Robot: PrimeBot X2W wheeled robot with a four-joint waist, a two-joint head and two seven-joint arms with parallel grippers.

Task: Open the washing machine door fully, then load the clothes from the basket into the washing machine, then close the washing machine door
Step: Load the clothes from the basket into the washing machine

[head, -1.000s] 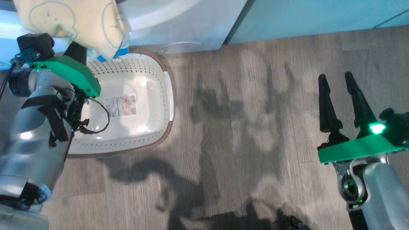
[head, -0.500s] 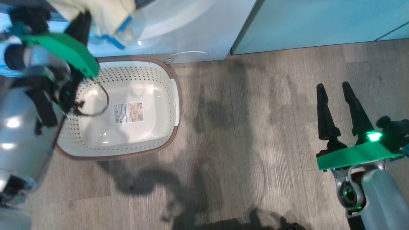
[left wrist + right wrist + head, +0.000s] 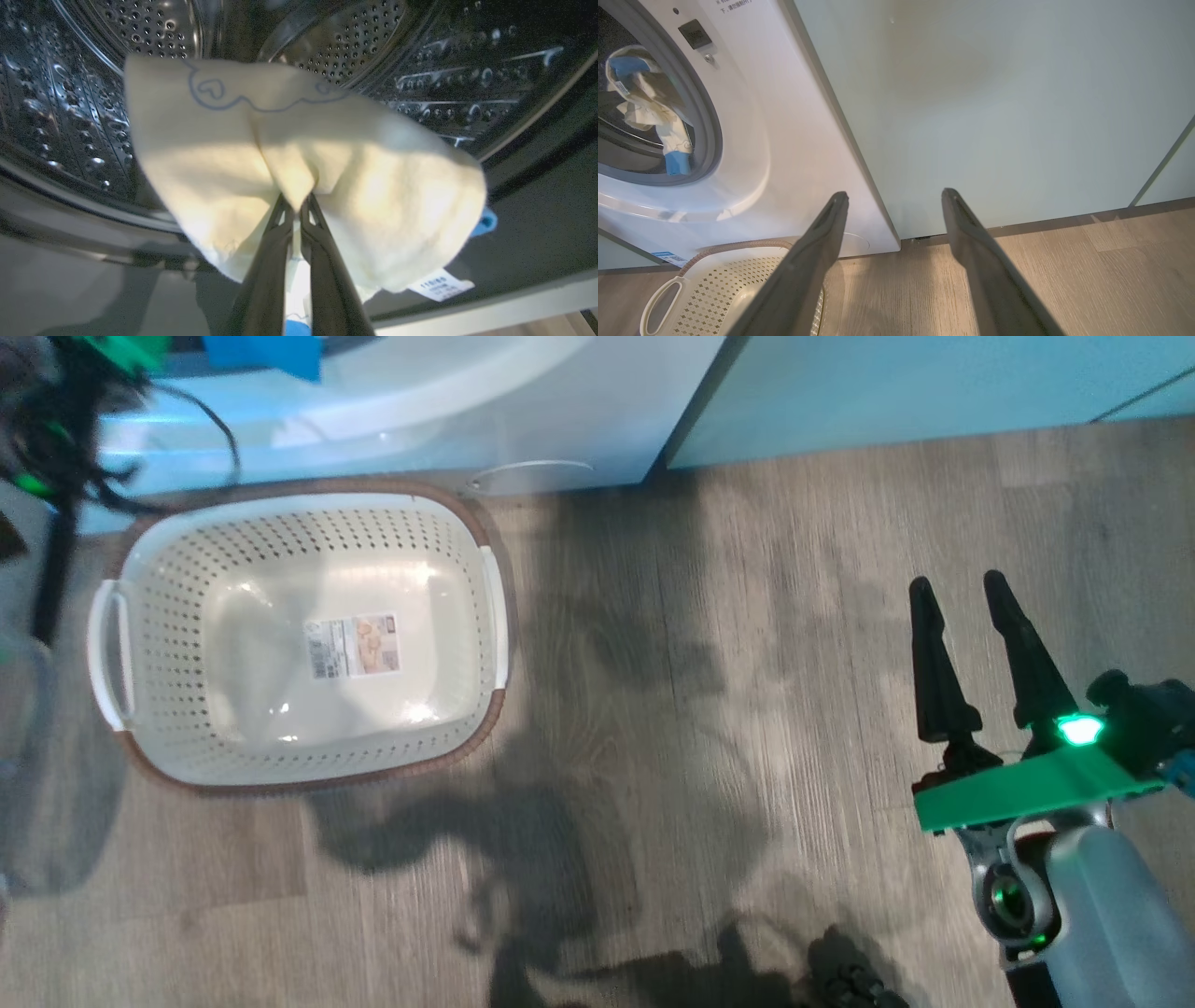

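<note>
Pinches the clothes (image 3: 224,154) tight in the left hand (image 3: 296,210), inside the washing machine (image 3: 784,140) drum (image 3: 420,70), ready for release there. Leaves the basket (image 3: 280,537) emptied on the floor (image 3: 700,709) just before the machine. Holds the right hand (image 3: 957,581) spread and idle, clear of the loading.

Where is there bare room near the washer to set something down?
Free: the wood floor between the basket and the open right pincer, and the basket's base, bare except its label. Crowded: the washing machine mouth, where the left pincer holds the clothes.
</note>
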